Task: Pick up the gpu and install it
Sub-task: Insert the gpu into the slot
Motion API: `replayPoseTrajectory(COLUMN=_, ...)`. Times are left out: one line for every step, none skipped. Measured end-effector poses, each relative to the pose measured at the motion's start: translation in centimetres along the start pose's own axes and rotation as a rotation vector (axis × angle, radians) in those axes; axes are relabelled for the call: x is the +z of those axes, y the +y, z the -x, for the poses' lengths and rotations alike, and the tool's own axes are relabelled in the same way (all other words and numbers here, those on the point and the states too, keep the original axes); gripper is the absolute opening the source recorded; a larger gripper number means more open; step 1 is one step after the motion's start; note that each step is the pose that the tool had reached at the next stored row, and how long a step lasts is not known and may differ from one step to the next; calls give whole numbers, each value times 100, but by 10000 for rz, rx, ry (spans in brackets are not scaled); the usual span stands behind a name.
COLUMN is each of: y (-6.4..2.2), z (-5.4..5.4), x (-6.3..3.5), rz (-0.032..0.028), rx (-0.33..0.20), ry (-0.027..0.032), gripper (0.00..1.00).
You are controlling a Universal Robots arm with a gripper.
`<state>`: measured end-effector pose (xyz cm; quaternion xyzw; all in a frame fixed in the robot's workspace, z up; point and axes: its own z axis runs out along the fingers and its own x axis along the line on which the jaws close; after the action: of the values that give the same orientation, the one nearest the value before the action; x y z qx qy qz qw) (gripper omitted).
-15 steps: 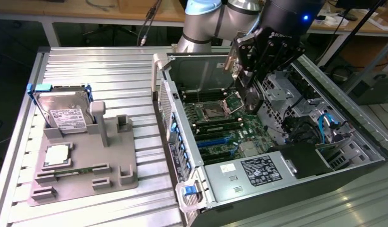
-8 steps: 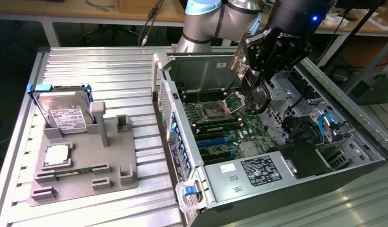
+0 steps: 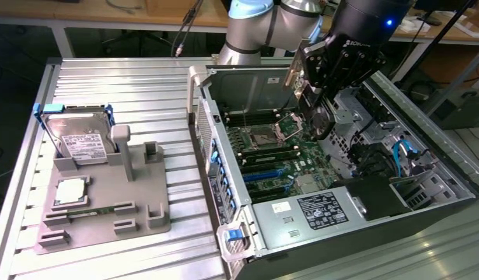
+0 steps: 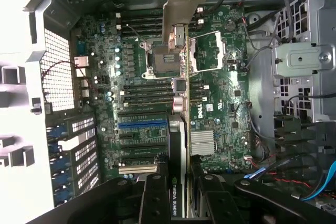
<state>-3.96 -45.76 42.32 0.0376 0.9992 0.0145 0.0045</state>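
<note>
My gripper (image 3: 335, 81) hangs over the open computer case (image 3: 223, 175), shut on the gpu (image 3: 320, 118). The gpu is a dark card with a round fan face, held on edge above the motherboard (image 3: 274, 149). The wrist view looks down the card's thin edge: the gpu (image 4: 177, 129) runs from my gripper (image 4: 178, 203) to its silver bracket (image 4: 181, 3). It floats above the board (image 4: 136, 87) beside the processor socket. The blue expansion slot (image 4: 142, 127) and black slots lie to one side of the card. The card is clear of the slots.
A grey fixture (image 3: 107, 221) on the ribbed table at the exterior view's left holds a hard drive (image 3: 82, 143), a processor (image 3: 70, 191) and a green memory stick (image 3: 91, 211). Case walls, a drive cage (image 4: 302, 61), cables (image 3: 402, 153) and the power supply (image 3: 321, 210) ring the motherboard.
</note>
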Motion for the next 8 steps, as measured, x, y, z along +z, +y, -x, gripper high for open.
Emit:
replayPoseTrajectory(y=0, z=0, x=0, rz=0, rx=0, ry=0, gripper=27)
replayPoseTrajectory(y=0, z=1, x=0, rz=-1, rx=0, ry=0, gripper=27)
replayPoseTrajectory(y=0, z=1, x=0, rz=0, rx=0, ry=0, gripper=27)
replayPoseTrajectory(y=0, z=1, x=0, rz=0, rx=0, ry=0, gripper=27)
replayPoseTrajectory(y=0, z=1, x=0, rz=0, rx=0, ry=0, gripper=27)
replayPoseTrajectory(y=0, z=1, x=0, rz=0, rx=-3, ry=0, gripper=27)
replayPoseTrajectory(y=0, z=1, x=0, rz=-1, rx=-14, ry=0, gripper=27)
replayPoseTrajectory(y=0, z=1, x=0, rz=0, rx=-46, ry=1, gripper=27)
